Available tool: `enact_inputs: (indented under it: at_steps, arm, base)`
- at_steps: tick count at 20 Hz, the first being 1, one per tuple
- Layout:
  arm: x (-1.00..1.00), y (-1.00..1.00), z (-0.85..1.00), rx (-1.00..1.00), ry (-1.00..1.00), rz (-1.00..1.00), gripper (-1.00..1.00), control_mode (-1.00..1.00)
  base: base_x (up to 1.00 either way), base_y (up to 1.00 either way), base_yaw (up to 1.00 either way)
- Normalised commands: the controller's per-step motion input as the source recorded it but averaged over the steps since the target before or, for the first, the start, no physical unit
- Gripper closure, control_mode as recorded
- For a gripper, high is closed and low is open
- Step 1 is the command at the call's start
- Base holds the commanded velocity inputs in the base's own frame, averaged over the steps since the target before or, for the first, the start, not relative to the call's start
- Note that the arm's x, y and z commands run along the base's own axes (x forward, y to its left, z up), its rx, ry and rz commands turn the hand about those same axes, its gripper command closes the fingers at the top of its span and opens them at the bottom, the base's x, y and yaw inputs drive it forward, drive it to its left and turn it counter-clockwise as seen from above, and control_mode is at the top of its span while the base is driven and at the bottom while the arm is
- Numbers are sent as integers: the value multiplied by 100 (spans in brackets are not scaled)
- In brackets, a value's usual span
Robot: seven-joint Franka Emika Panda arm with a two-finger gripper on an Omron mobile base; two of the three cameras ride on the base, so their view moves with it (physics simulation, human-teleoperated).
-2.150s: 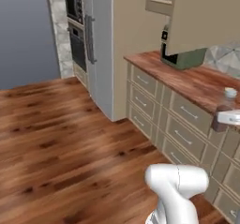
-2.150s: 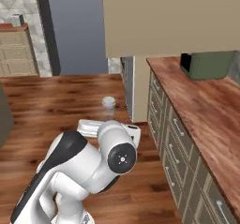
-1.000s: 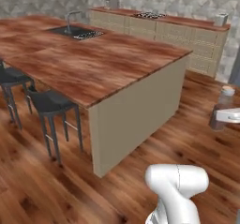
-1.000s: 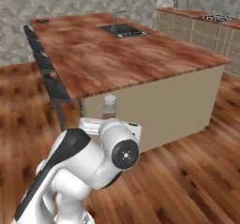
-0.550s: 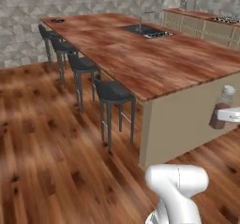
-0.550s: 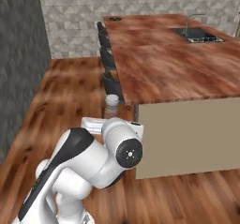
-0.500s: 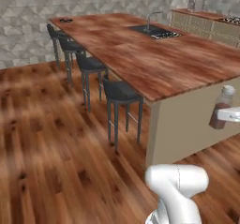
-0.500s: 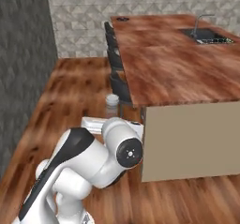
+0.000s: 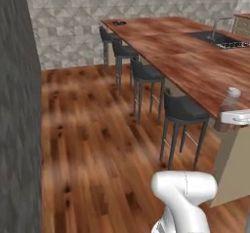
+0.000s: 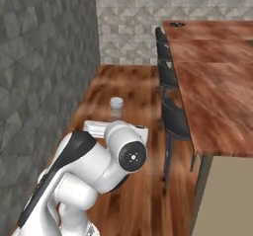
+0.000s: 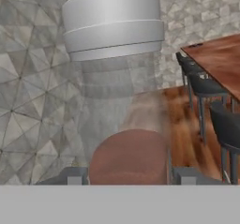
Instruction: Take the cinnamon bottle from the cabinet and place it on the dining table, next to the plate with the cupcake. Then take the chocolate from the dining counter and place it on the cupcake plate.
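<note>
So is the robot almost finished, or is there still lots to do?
Lots left. Done: the cinnamon bottle is out of the cabinet. In hand: the gripper is shut on it, carrying it beside the long wooden counter with its stools. Left: set it by the cupcake plate, then fetch the chocolate.

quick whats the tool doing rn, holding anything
tool: closed on the cinnamon bottle, carried upright.
</note>
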Motion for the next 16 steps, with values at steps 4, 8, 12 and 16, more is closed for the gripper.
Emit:
enact_inputs:
  at_steps: [4, 8, 12, 16]
  arm:
    - [0, 0, 0, 0, 0, 0, 100, 100]
    - [0, 0, 0, 0, 0, 0, 100, 100]
    - [0, 0, 0, 0, 0, 0, 100, 100]
    - [0, 0, 0, 0, 0, 0, 100, 100]
  base:
    - [100, 53, 18]
    - [100, 67, 24]
    - [100, 26, 26]
    - [100, 0, 28]
